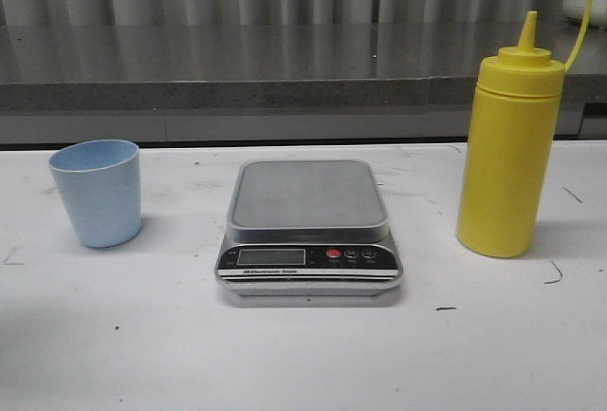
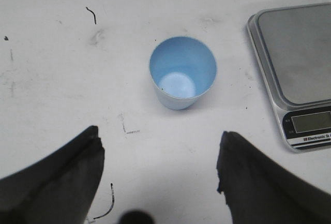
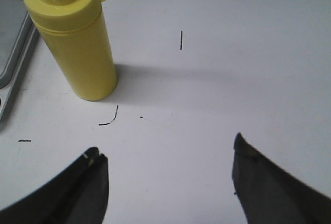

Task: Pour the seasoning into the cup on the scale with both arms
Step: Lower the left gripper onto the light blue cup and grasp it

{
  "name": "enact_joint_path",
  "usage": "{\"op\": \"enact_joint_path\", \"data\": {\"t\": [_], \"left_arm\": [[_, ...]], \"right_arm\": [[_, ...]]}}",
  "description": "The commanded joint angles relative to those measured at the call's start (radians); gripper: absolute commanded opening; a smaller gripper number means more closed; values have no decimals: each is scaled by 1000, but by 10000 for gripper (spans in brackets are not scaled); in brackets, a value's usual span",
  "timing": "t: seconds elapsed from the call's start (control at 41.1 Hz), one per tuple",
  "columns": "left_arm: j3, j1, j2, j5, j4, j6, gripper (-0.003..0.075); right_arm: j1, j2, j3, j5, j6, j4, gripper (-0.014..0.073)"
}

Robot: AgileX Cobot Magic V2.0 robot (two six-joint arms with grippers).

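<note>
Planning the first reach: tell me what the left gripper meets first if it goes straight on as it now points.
Most likely the cup: it stands upright on the table, centred ahead of the open left gripper, nothing between. The scale lies off to one side. Depth is uncertain.

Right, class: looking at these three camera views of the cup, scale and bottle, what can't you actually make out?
- Bottle: opaque in the front and right wrist views, so its fill level is hidden.
- Scale: display and button labels too small to read in the front view; cut off by the edge in both wrist views.
- Left gripper and right gripper: only the fingertips show; out of the front view.
- Cup: nothing visible inside it.
</note>
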Motion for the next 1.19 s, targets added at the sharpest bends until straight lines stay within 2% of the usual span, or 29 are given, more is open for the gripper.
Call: {"op": "enact_joint_path", "data": {"t": [0.0, 0.292, 0.754, 0.875, 1.167], "left_arm": [[-105, -11, 99, 10, -8, -1, 463], [-295, -11, 384, 61, -8, -1, 463], [-419, -11, 657, 30, 11, -1, 447], [-423, -11, 669, 22, 11, -1, 342], [-423, -11, 665, 19, 11, -1, -4]], "right_arm": [[-2, 3, -27, -58, -13, -9, 528], [-2, 3, -27, -58, -13, -9, 528], [-2, 3, -27, -58, -13, -9, 528], [-2, 3, -27, -58, -13, -9, 528], [-2, 3, -27, -58, -13, -9, 528]]}}
